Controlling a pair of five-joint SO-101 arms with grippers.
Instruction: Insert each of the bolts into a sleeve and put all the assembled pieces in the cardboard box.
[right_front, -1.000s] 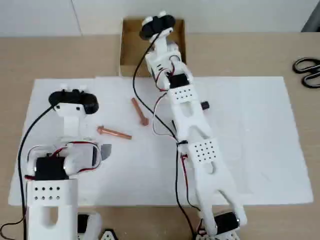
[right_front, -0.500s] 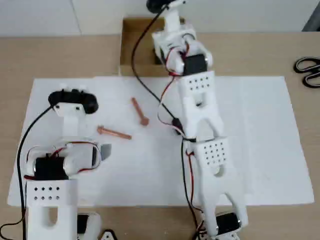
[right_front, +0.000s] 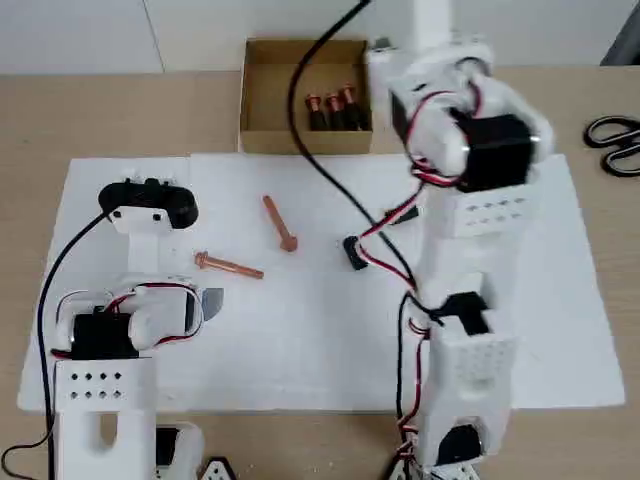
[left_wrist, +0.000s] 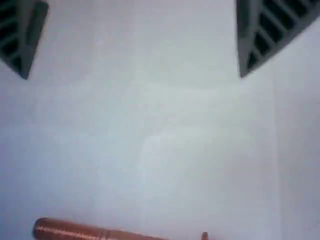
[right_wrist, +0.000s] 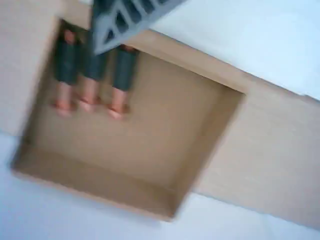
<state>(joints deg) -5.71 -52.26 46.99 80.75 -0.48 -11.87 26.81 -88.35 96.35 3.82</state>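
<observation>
Covering most of the tabletop (right_front: 120, 110), a white sheet (right_front: 300, 340) carries the loose parts. The right arm (right_front: 470, 200) stands tall over the sheet's right half, and the right gripper (right_wrist: 127, 22) hangs above the cardboard box (right_front: 262, 100); I cannot tell whether it is open or closed. The left arm (right_front: 110, 350) sits at the sheet's near left corner, with the left gripper (left_wrist: 132, 75) spread wide and empty over bare sheet. The box rests at the tabletop's far edge, just beyond the sheet's far edge.

My worry is the right arm's black cable (right_front: 322, 180). It drapes across the box and down beside the parts, so a swing back toward them could sweep a bolt or sleeve into a roll. Round bolts on a smooth sheet could also squirt away from a pinch made off centre.

Three assembled pieces (right_front: 330, 108) lie side by side in the box's right half, their long axes running far to near and their copper heads toward the far wall. One loose bolt (right_front: 278, 220) lies mid-sheet, its axis nearly far to near and its head toward the near edge. The other bolt (right_front: 230, 266) lies near it on the left, not touching, with its axis along the sheet's length and its head toward the left edge. A dark sleeve (right_front: 353, 250) lies near the sheet's middle, to the right of both bolts; I cannot tell which way its bore faces.
</observation>
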